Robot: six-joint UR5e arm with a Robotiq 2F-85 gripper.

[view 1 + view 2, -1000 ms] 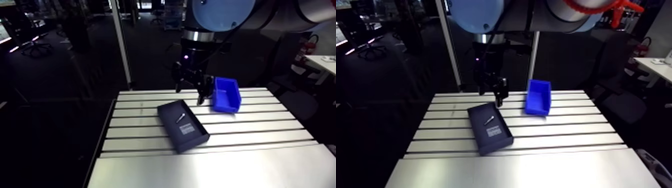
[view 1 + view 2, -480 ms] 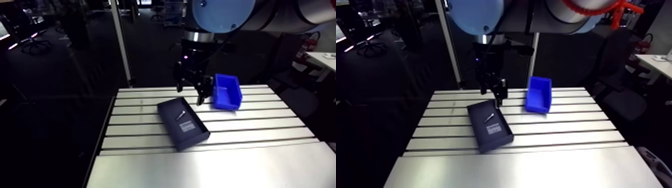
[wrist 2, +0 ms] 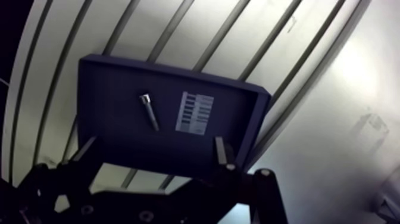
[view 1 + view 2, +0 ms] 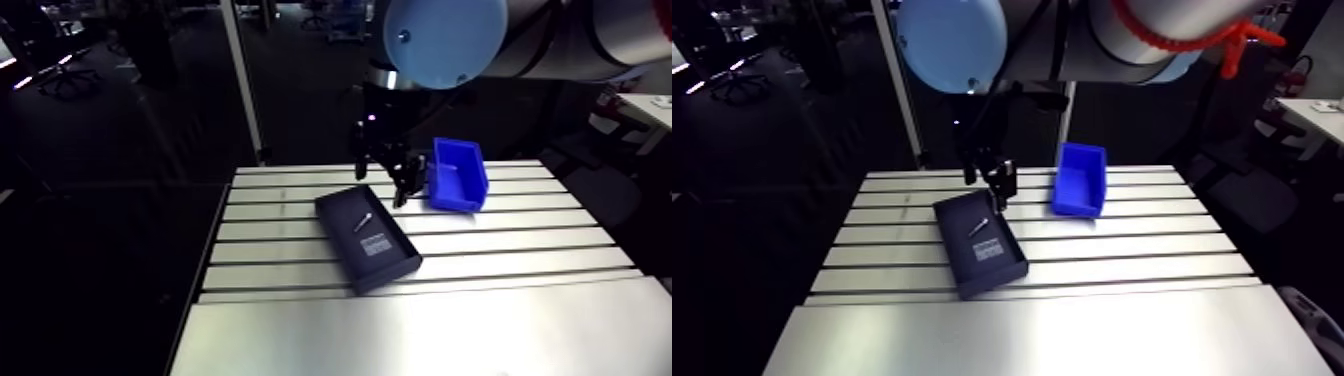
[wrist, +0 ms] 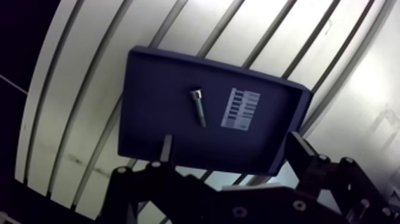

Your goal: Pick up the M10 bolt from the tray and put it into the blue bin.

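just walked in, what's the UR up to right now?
The arm's gripper hangs open and empty by one end of the dark tray, not yet touching anything. The bolt lies flat on the tray floor next to a white label, ahead of the fingers rather than between them. The blue bin sits on the slotted table beside the tray; what it holds can't be seen. The pick hasn't been made.

Small silver M10 bolt point(image 5: 199, 108), lying flat and loose on the floor of a shallow dark rectangular tray point(image 5: 152, 122), just beside the tray's white printed label point(image 5: 240, 108); tray set askew on the slotted table point(image 4: 500, 260); open-topped blue bin point(image 4: 458, 175) standing near the tray's far end, apart from it.
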